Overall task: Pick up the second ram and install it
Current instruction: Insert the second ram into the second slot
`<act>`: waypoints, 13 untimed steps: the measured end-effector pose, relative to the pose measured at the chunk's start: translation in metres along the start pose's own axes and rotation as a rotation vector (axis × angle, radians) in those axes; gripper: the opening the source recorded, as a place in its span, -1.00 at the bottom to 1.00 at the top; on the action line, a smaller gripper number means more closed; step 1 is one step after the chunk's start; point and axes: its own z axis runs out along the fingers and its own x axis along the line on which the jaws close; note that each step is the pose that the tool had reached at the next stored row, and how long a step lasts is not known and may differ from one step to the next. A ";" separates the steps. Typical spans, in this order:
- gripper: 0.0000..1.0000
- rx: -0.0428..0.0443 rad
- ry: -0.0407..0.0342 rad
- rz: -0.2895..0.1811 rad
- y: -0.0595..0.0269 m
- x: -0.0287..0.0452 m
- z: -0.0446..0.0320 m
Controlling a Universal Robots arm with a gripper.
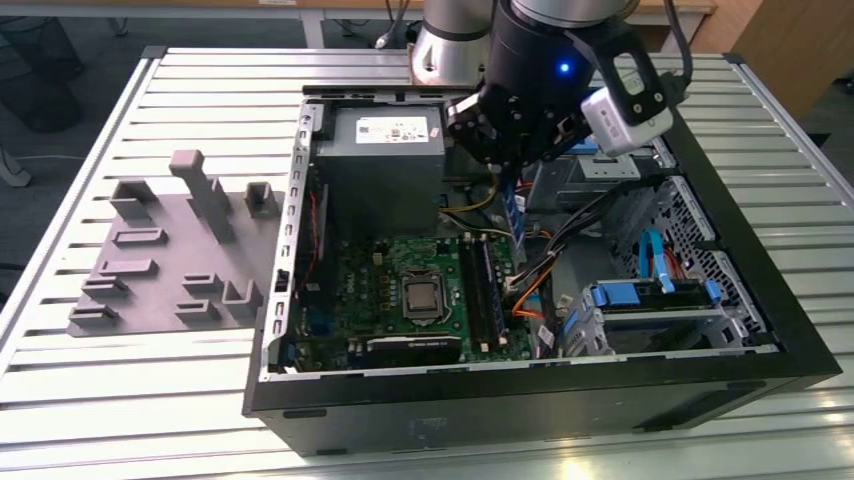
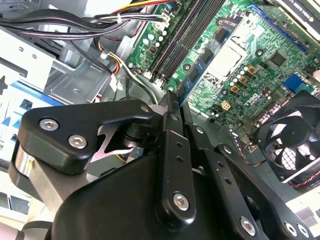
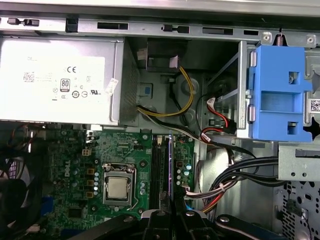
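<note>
Holding the second ram (image 3: pixel 171 165) on edge, the pincer (image 1: pixel 514 185) pinches it just above the motherboard (image 1: pixel 400 290) slots — picked up, not yet pushed in.

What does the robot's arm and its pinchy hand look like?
The arm is a thick, round tube, silver-grey with darker parts, and a small blue light glows on its black wrist. A silver-grey box sits on the side with a black cable looping over it. The gripper is black, built from chunky flat links joined with shiny silver screws, which show up close in the second wrist view.
</note>
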 end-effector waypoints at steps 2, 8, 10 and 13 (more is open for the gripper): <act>-0.73 0.0001 0.0000 0.000 0.0000 0.0000 0.0006; -0.73 0.0000 0.0000 0.000 -0.0002 0.0000 0.0028; -0.73 -0.0001 -0.0001 0.000 -0.0003 0.0000 0.0044; -0.73 0.0001 -0.0001 0.000 -0.0004 0.0000 0.0066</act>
